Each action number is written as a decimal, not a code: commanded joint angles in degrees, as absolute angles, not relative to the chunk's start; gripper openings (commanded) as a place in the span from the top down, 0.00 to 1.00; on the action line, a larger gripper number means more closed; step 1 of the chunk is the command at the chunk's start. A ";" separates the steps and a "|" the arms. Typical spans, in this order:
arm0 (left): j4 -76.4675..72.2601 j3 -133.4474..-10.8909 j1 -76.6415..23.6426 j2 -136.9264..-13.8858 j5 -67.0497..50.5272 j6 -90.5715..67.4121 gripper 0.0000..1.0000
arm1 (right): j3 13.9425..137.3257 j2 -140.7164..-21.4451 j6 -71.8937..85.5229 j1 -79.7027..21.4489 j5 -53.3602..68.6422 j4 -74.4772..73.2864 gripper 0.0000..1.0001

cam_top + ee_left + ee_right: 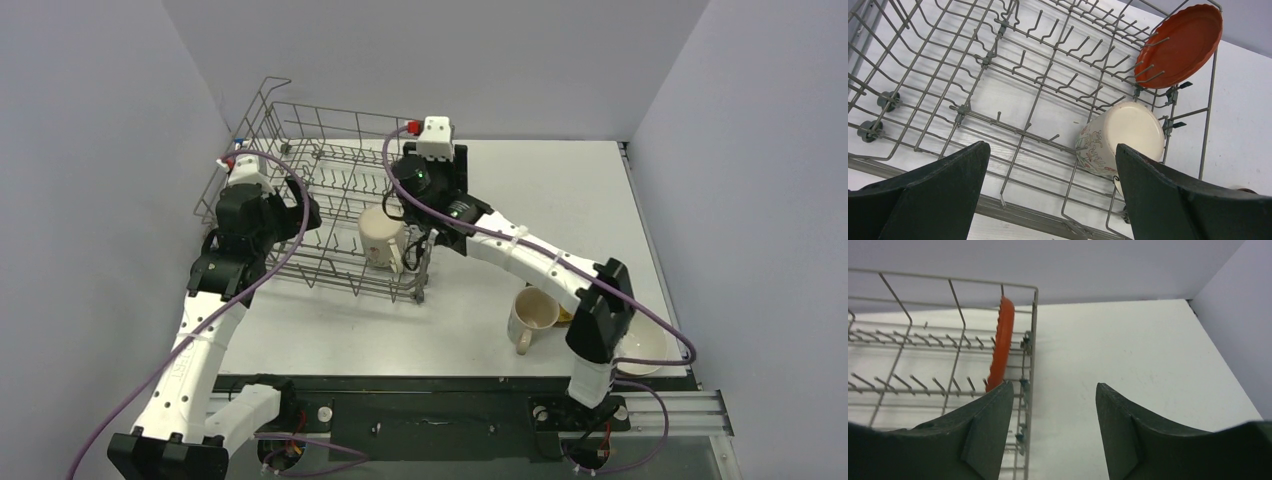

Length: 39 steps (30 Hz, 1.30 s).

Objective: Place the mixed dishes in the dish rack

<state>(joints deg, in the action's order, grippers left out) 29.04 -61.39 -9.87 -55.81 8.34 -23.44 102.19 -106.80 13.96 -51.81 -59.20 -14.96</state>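
Top external view: the grey wire dish rack [340,170] sits in the upper left of the frame, with a glossy cream mug [381,238] tilted at its lower right corner. In the left wrist view a scalloped red round plate [1180,45] stands on edge between tines, upper right. A second mug [530,315] and a white bowl [640,345] rest on the matte table [560,190], lower right. The left gripper [1053,195] gapes wide and the right gripper [1054,430] is about half open, both holding nothing.

Lab test cell: bare lilac walls [90,120] box in a white table [560,190] with a metal rail [670,405].
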 commanded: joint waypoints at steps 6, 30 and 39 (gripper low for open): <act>24.66 -60.62 -8.75 -56.96 2.93 -23.56 0.04 | 70.36 -82.26 20.50 -48.65 -44.78 -12.16 0.47; 15.00 -63.39 -48.27 -68.00 -2.43 -22.75 0.07 | 42.27 -34.93 30.38 -40.39 -50.18 -19.57 0.47; 19.83 -74.36 -60.86 -86.46 9.20 -26.35 0.13 | 41.36 -27.34 31.43 -40.30 -51.41 -21.53 0.45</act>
<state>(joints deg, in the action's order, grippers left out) 17.72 -67.72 -58.63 -81.34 1.89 -24.84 41.95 -29.19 30.33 -40.80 -49.15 -20.49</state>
